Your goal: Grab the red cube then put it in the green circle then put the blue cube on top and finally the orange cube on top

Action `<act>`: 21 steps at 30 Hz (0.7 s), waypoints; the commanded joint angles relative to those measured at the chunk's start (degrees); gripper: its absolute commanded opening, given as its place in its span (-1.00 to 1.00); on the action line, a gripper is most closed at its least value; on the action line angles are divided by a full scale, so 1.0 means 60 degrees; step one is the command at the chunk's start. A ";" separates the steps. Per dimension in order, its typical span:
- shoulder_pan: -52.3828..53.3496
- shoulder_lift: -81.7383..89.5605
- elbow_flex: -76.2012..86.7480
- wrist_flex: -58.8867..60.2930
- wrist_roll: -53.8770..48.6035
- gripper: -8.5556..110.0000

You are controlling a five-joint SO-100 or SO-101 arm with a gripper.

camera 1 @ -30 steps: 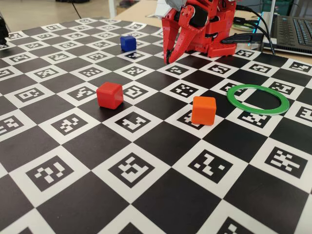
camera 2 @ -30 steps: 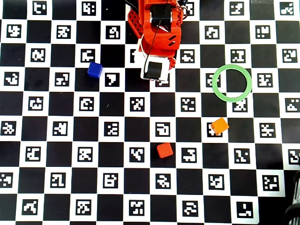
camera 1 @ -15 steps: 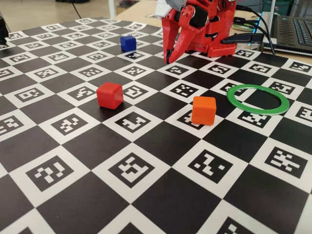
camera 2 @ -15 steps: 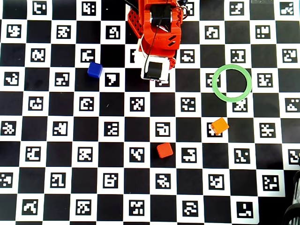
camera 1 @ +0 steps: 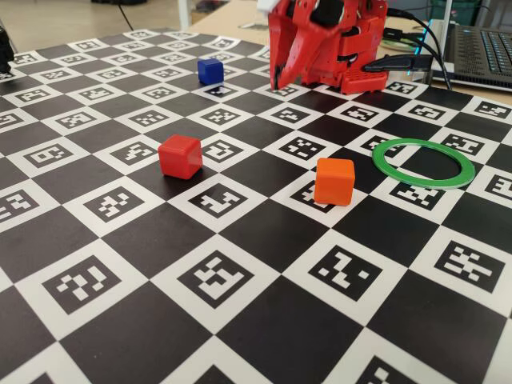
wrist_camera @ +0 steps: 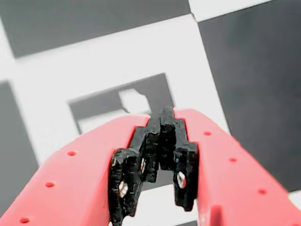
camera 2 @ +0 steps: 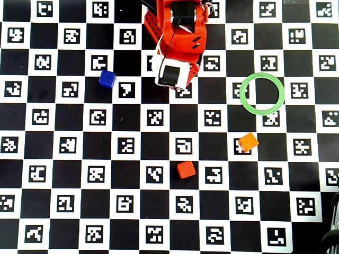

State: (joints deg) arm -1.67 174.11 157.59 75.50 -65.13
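The gripper (wrist_camera: 160,117) is closed on nothing, its tips hidden under the arm in the overhead view. The red cube (camera 2: 186,169) sits mid-board; the board's (camera 2: 159,222) edges are cut off.

Overhead view, your layout: blue cube (camera 2: 107,79) left of the arm (camera 2: 177,37), green circle (camera 2: 261,93) right, orange cube (camera 2: 248,142) below it, red cube (camera 2: 186,169) lower centre.

probably a robotics lab: a marker-printed checkerboard mat (camera 1: 240,240) covers the table, laptop (camera 1: 484,48) and cables (camera 1: 400,56) behind.
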 commanded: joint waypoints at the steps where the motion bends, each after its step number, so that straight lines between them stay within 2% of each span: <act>1: 0.0088 -0.1641 -0.3179 0.0073 0.1626 -0.95; 12: -0.0425 -0.7529 -1.0928 0.2900 0.6196 -0.90; 21: -0.0571 -1.0547 -1.3521 0.3691 0.8320 -0.69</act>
State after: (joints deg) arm -4.48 113.47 82.97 96.94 -18.11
